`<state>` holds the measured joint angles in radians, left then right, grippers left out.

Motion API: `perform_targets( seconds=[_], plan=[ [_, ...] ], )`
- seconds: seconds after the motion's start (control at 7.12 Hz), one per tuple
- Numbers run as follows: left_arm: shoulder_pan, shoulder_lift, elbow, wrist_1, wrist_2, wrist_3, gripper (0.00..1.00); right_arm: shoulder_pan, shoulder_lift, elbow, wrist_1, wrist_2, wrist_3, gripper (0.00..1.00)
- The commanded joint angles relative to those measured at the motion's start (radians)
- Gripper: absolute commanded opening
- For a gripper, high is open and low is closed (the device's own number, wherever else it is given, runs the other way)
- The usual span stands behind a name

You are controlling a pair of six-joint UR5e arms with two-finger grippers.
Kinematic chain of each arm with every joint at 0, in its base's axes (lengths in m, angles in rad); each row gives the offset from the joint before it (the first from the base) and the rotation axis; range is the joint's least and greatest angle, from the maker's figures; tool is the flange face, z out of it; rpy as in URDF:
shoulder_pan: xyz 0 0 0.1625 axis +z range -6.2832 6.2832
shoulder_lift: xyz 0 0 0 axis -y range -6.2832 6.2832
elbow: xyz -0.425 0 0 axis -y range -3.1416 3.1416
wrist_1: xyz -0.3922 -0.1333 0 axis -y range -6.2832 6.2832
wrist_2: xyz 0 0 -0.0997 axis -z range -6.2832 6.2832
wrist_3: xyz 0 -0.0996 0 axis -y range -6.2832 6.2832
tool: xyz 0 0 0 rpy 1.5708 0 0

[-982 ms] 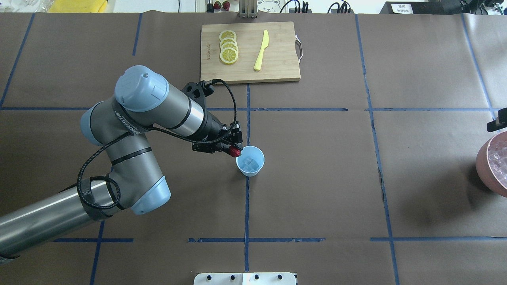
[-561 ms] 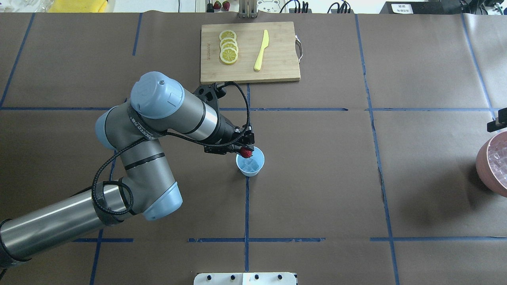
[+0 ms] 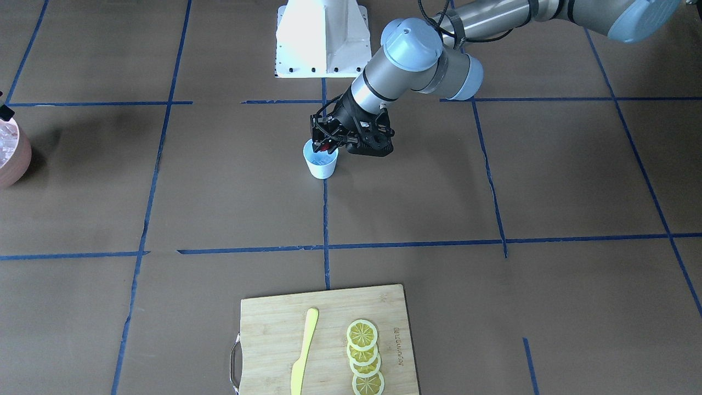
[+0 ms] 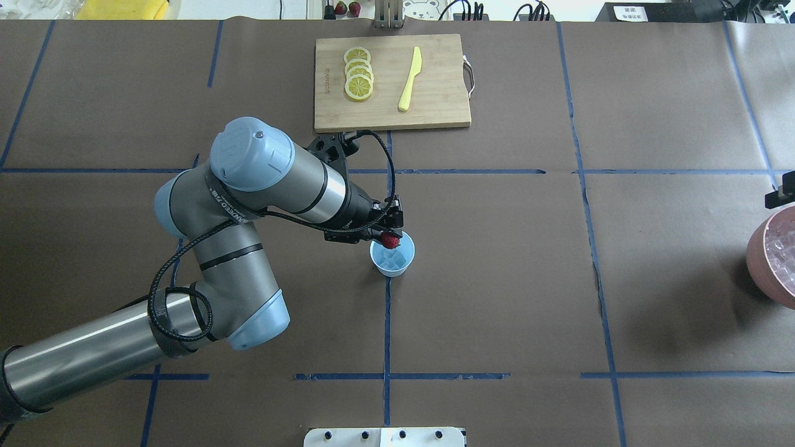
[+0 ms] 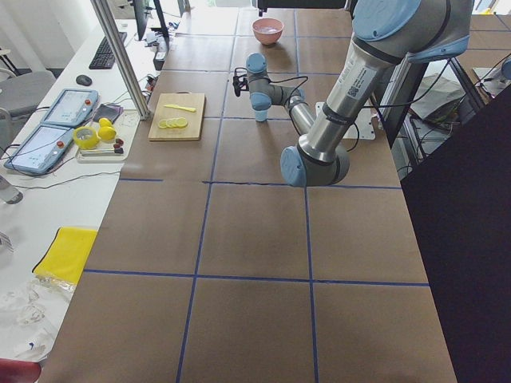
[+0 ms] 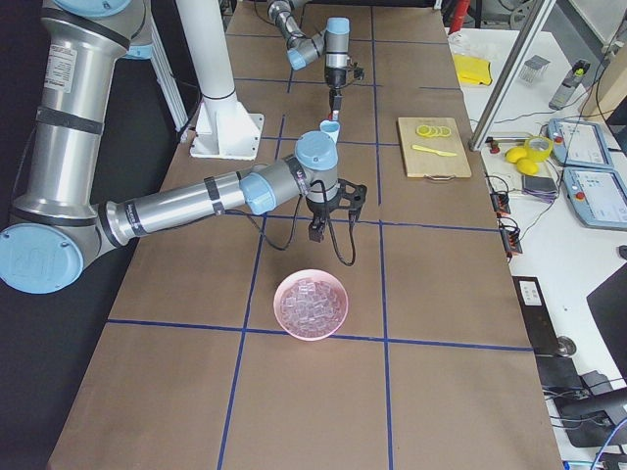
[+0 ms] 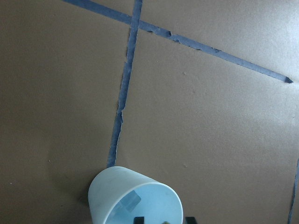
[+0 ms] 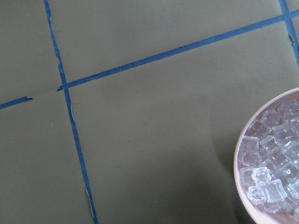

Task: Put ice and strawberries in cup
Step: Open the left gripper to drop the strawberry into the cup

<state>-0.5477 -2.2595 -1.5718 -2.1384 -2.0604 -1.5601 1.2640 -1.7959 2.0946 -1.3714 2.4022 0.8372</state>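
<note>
While the left gripper [image 4: 386, 236] clenches the strawberry [image 4: 390, 240] over the rim of the cup [image 4: 397, 266], ice [image 4: 389, 255] lies inside. The right gripper [image 6: 317, 231] hangs beside the pink bowl [image 4: 756, 261], its grip unclear.

A wooden cutting board [image 4: 441, 99] lies at the upper centre of the overhead view on the brown-papered counter [image 4: 497, 279]. On its left half four lemon slices [image 4: 358, 76] overlap in a row, and a yellow plastic knife [image 4: 410, 79] lies beside them, apart. Blue tape lines [image 4: 387, 323] grid the counter. A pink-brown bowl [image 4: 756, 254] sits at the right edge.
</note>
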Motion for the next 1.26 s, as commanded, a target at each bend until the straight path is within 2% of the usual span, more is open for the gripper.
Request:
perform_targets(
  seconds=[0.0, 0.14, 0.28, 0.56, 0.84, 0.98, 1.12],
  plan=[
    [0.0, 0.0, -0.001, 0.0, 0.002, 0.0, 0.3, 0.0, 0.0, -0.001, 0.0, 0.0, 0.0, 1.0],
    [0.0, 0.001, 0.001, 0.0, 0.003, 0.0, 0.43, 0.0, 0.0, 0.001, 0.0, 0.0, 0.0, 1.0],
    [0.0, 0.001, -0.001, 0.0, 0.003, 0.0, 0.52, 0.0, 0.0, 0.001, 0.0, 0.001, 0.0, 1.0],
    [0.0, 0.003, -0.002, 0.0, 0.003, -0.001, 0.59, 0.0, -0.002, 0.001, 0.0, 0.002, 0.0, 1.0],
    [-0.004, 0.014, -0.019, 0.002, 0.0, -0.003, 0.61, 0.001, -0.005, 0.002, 0.0, 0.002, 0.0, 1.0],
    [-0.008, 0.085, -0.098, 0.012, -0.004, -0.001, 0.61, 0.003, 0.0, 0.001, -0.003, 0.035, -0.001, 1.0],
    [-0.029, 0.172, -0.237, 0.113, -0.018, 0.014, 0.6, 0.033, 0.0, 0.002, -0.003, 0.07, -0.004, 1.0]
  ],
)
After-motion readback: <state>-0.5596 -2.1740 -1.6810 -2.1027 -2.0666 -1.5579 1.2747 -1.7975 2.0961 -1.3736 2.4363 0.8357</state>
